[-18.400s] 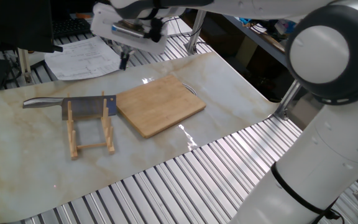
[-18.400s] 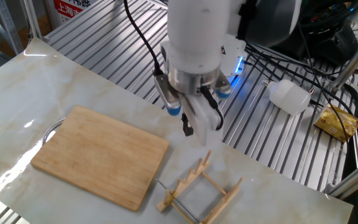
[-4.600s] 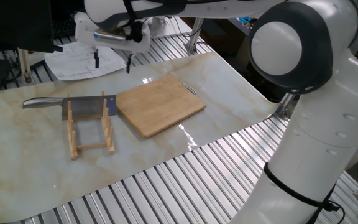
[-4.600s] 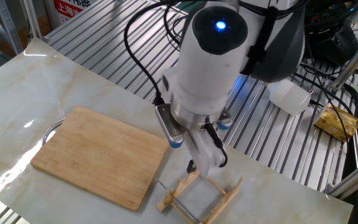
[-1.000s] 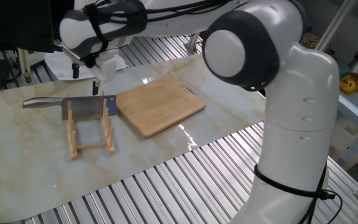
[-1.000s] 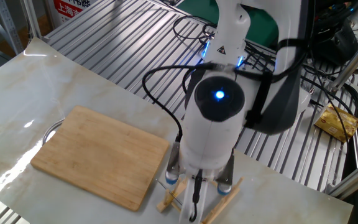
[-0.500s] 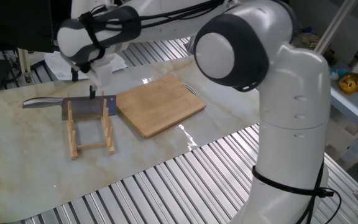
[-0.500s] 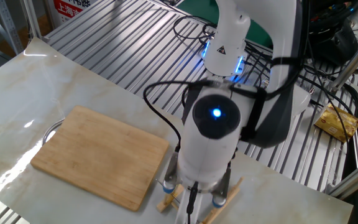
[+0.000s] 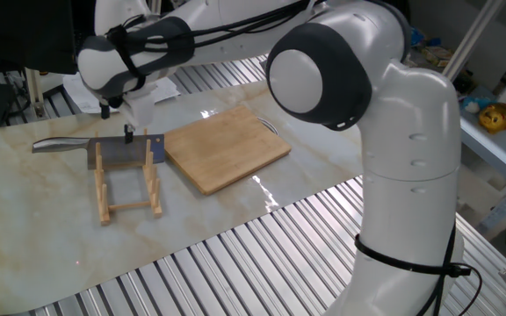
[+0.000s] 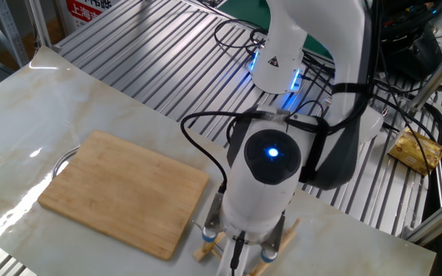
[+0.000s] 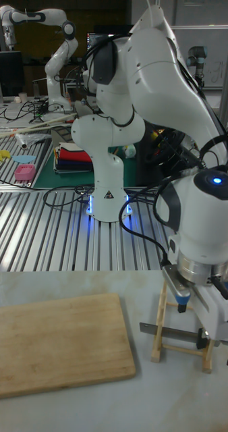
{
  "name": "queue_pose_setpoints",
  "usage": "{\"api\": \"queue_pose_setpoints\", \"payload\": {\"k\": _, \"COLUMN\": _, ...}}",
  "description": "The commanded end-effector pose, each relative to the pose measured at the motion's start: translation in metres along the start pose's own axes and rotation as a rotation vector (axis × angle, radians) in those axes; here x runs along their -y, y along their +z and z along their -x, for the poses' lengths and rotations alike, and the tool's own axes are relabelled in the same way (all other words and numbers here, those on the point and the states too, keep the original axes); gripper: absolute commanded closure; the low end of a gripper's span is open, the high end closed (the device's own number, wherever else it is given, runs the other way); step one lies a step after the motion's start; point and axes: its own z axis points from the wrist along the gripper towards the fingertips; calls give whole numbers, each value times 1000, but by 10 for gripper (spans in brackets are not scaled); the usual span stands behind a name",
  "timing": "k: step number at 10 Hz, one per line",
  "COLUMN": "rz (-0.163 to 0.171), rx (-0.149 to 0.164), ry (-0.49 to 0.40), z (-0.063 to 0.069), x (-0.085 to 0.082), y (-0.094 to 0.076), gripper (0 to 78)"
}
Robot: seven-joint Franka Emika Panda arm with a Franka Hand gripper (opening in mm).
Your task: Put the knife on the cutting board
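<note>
The knife lies across the wooden peg rack (image 9: 130, 184), its silver handle (image 9: 60, 145) pointing left and its grey blade (image 9: 123, 153) standing on edge between the pegs. In the tall fixed view the blade (image 11: 169, 331) shows only as a thin strip. My gripper (image 9: 118, 121) hovers open just above the knife, near where blade meets handle, with one dark fingertip (image 9: 130, 132) close over the blade's top edge. It holds nothing. The cutting board (image 9: 227, 149) lies flat to the right of the rack, also the cutting board (image 10: 121, 192) (image 11: 57, 344). In the other fixed view the arm's wrist hides the gripper and knife.
Loose papers (image 9: 117, 83) lie at the back behind the knife. The marble sheet (image 9: 25, 228) ends on ribbed metal table (image 9: 235, 272) at the front. A white cylinder (image 10: 359, 119) and a yellow packet (image 10: 417, 149) lie off to the side.
Over the last second the gripper has shifted slightly left and lower, closing in on the knife in the rack. The knife, rack and board have not moved.
</note>
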Motion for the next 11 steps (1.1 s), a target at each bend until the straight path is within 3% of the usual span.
{"api": "queue_pose_setpoints", "payload": {"k": 1, "rz": 4, "rx": 1, "ry": 7, "z": 3, "x": 4, "y": 8, "gripper": 1}}
{"api": "queue_pose_setpoints", "payload": {"k": 11, "rz": 4, "rx": 30, "ry": 30, "z": 3, "x": 11, "y": 44, "gripper": 1}}
